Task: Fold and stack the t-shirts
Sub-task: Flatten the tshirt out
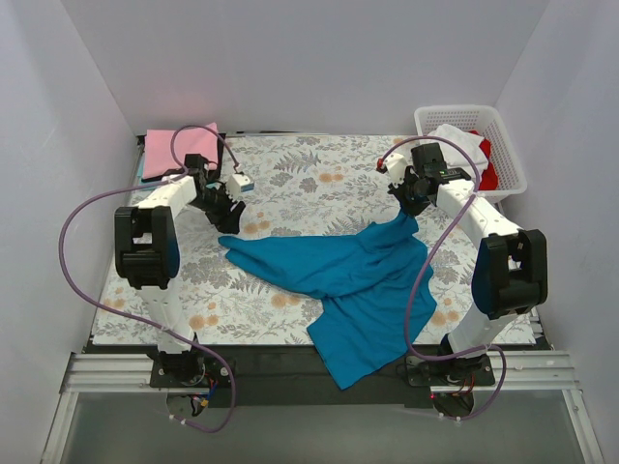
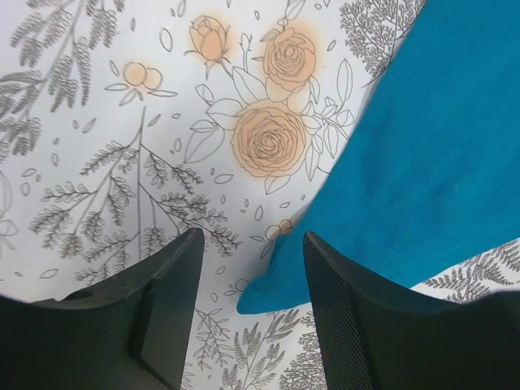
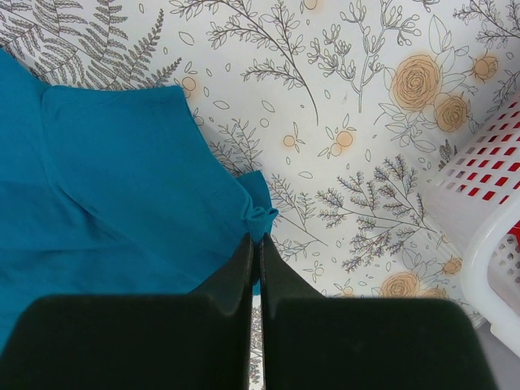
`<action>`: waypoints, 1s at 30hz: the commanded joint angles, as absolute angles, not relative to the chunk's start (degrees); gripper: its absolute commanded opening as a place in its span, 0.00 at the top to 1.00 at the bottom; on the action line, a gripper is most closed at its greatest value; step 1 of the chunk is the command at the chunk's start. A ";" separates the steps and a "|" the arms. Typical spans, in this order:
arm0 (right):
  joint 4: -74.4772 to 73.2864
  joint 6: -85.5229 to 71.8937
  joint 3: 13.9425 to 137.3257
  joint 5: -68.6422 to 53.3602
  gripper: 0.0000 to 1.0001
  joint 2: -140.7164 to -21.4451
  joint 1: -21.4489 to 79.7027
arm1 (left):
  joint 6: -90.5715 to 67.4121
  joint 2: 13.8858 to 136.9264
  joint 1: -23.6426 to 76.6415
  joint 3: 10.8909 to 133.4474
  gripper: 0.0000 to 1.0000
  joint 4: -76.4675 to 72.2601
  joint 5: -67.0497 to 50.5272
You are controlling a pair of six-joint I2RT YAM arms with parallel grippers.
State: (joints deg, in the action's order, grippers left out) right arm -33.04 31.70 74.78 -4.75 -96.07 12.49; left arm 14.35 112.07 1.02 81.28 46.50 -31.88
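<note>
A deep teal-blue t-shirt [image 1: 348, 280] lies crumpled across the floral cloth, one part hanging over the near table edge. My right gripper [image 1: 410, 205] is shut on a pinched corner of the teal t-shirt [image 3: 122, 179] at its far right end; in the right wrist view the gripper [image 3: 256, 237] holds a small bunch of cloth at its tips. My left gripper [image 1: 228, 220] is open just above the shirt's left tip; in the left wrist view the gripper [image 2: 252, 260] straddles that corner of the teal t-shirt [image 2: 431, 146]. A folded pink t-shirt [image 1: 180, 148] lies at the far left.
A white lattice basket [image 1: 503, 124] at the far right holds white and red shirts; it also shows in the right wrist view [image 3: 496, 244]. The floral table cloth [image 1: 290, 174] covers the table. White walls close in on three sides.
</note>
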 commanded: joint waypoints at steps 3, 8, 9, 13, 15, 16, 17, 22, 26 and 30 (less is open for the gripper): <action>-33.48 32.17 76.20 -5.63 0.99 -93.69 12.39 | 15.73 110.30 0.09 79.37 0.51 48.16 -30.68; -33.57 32.34 76.46 -5.71 0.99 -94.13 12.39 | 18.89 111.27 -2.37 78.67 0.51 49.74 -28.57; -33.66 32.34 76.64 -5.71 0.99 -94.30 12.39 | 19.42 111.36 -2.46 77.88 0.51 49.57 -28.04; -33.75 32.34 76.90 -5.97 0.99 -94.66 12.31 | 20.30 111.53 -2.37 75.33 0.52 48.43 -27.77; -33.75 32.26 77.17 -6.41 0.99 -94.83 12.39 | 20.04 110.92 -2.37 73.57 0.57 46.94 -28.21; -33.92 32.08 77.43 -6.68 0.99 -94.83 12.39 | 19.95 110.83 -2.37 73.22 0.58 46.32 -28.47; -34.01 32.08 77.69 -6.85 0.99 -95.01 12.31 | 19.95 110.66 -2.29 72.34 0.61 46.23 -28.82; -34.28 31.64 78.40 -8.35 0.99 -94.57 12.31 | 19.78 108.81 -1.58 67.69 0.87 45.53 -29.36; -34.01 30.59 81.11 -10.37 0.99 -93.17 12.13 | 14.69 106.09 -2.81 69.77 1.00 44.21 -31.19; -33.58 29.36 87.43 -11.34 0.99 -92.20 10.55 | 4.96 106.61 -7.46 81.89 1.00 45.79 -34.62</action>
